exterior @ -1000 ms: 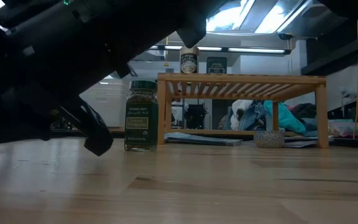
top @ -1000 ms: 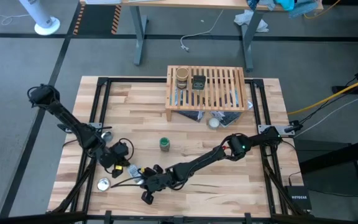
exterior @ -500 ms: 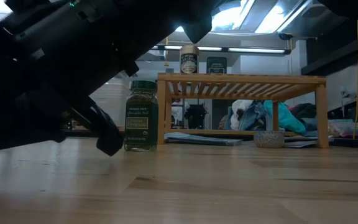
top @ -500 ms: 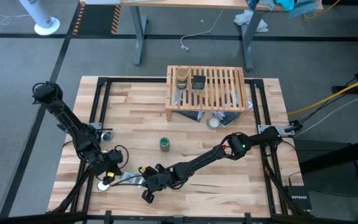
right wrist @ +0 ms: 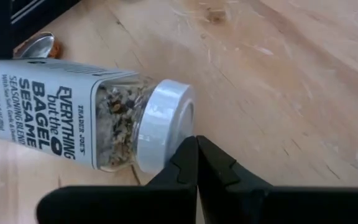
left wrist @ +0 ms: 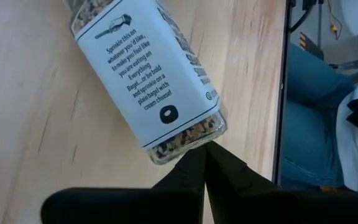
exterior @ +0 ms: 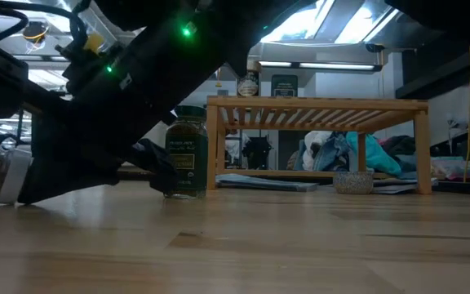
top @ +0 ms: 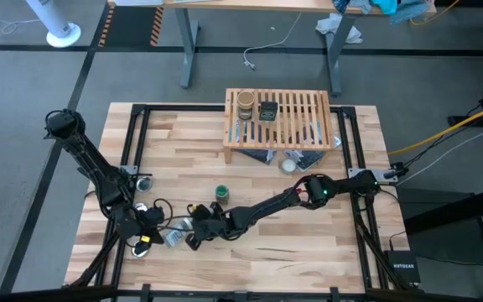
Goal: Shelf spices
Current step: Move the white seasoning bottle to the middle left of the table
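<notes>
From above, the clear white-capped jar (top: 174, 238) is lying on the table's front-left, between the left gripper (top: 145, 241) and right gripper (top: 193, 237). Right wrist: its seeds are showing, fingers (right wrist: 188, 163) pressed together. Left wrist: fingers (left wrist: 194, 171) together.

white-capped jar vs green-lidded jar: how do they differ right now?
The white-capped jar lies on its side near the table's front left corner; the green-lidded jar stands upright mid-table. The left gripper and right gripper flank the white-capped one, fingers shut; the green-lidded jar stands apart from them. Neither is on the shelf.
</notes>
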